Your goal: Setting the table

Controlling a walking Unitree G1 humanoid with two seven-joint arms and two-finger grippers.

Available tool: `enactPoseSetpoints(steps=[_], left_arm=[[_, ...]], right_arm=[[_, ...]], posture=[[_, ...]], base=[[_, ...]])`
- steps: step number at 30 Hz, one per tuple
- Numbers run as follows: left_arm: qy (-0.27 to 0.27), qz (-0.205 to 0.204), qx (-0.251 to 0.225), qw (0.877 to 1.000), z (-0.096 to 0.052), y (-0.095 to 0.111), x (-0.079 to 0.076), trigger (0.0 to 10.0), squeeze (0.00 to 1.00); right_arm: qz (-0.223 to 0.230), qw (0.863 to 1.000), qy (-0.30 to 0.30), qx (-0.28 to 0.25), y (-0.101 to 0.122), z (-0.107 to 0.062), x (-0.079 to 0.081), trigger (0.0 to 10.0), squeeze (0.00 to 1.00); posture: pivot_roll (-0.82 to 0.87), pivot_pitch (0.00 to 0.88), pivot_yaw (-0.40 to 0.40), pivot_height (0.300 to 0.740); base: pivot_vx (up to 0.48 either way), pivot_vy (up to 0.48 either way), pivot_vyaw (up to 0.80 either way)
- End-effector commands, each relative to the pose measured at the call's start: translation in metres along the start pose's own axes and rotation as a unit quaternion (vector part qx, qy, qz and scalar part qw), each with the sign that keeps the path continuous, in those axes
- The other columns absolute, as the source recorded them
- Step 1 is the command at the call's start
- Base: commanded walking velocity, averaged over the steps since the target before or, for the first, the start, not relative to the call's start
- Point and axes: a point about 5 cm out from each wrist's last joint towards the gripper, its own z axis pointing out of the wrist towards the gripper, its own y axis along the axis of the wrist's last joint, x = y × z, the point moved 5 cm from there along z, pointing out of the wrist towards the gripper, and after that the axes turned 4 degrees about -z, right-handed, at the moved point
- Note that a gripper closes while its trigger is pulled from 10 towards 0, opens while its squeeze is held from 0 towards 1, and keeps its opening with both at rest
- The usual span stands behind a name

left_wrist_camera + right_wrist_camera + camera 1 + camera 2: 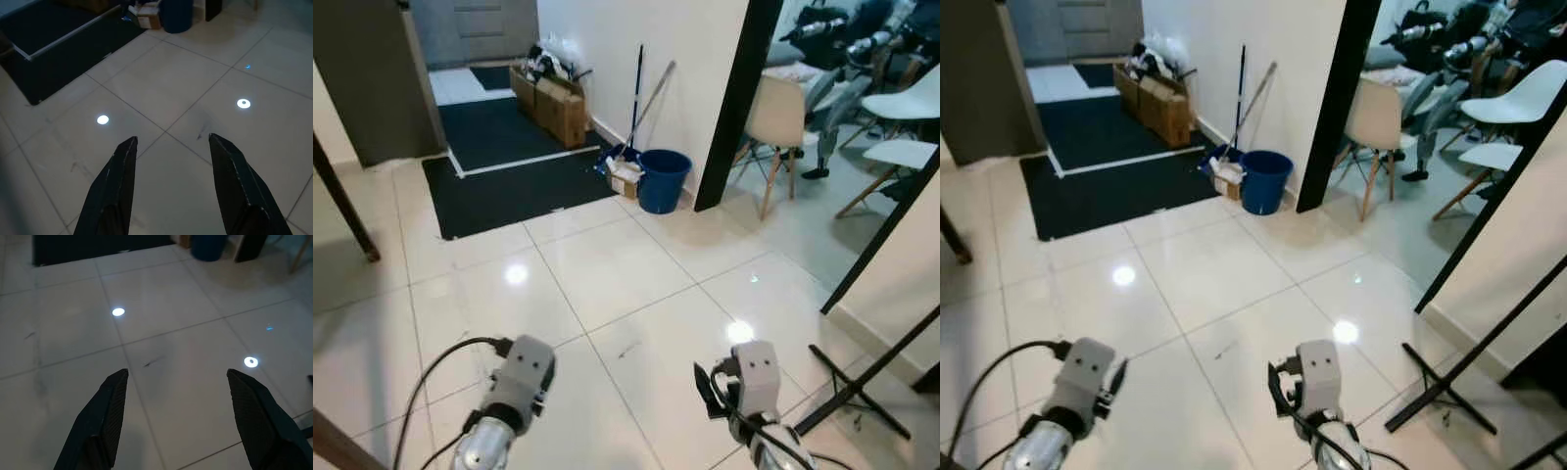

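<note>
While over tiled floor (607, 264), left gripper (171, 147), right gripper (176, 377) jaws apart, empty.

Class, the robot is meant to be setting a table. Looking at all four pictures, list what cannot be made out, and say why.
1. Contents of the round blue plastic bucket: head views, too far and angled.
2. Contents of the brown cardboard boxes by the wall: too small.
3. Items on the surface behind the beige wooden-legged chair: blurred, cut by the top edge.
4. White chair: cut by the right edge.
</note>
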Motion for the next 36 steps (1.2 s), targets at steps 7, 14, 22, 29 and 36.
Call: enactPoseSetpoints(steps=[7,14,22,29,36], left_arm=[[0.1,-0.015,0.079,0.992,-0.019,-0.05,0.027,10.0,0.0],[0.112,-0.011,0.076,0.991,-0.019,-0.05,0.031,10.0,0.0],[0.119,-0.011,0.072,0.99,-0.017,-0.048,0.034,10.0,0.0],[0.122,-0.011,0.068,0.99,-0.016,-0.047,0.034,10.0,0.0],[0.118,-0.01,0.065,0.991,-0.016,-0.046,0.034,10.0,0.0]], right_arm=[[0.0,0.998,0.007,0.06,-0.04,-0.018,-0.002,10.0,0.0],[0.003,0.998,0.007,0.055,-0.039,-0.017,0.001,10.0,0.0],[0.007,0.999,0.01,0.041,-0.035,-0.014,0.004,10.0,0.0],[0.009,0.999,0.01,0.035,-0.032,-0.013,0.004,10.0,0.0],[0.011,0.999,0.005,0.032,-0.032,-0.013,0.003,10.0,0.0]], posture=[[0.07,0.049,0.0,0.74],[0.07,0.05,0.004,0.74],[0.07,0.052,0.009,0.74],[0.07,0.058,0.01,0.74],[0.06,0.063,0.014,0.74]], base=[[0.417,0.0,0.0],[0.463,0.0,0.0],[0.48,0.0,0.0],[0.48,0.0,0.0],[0.48,0.0,0.0]])
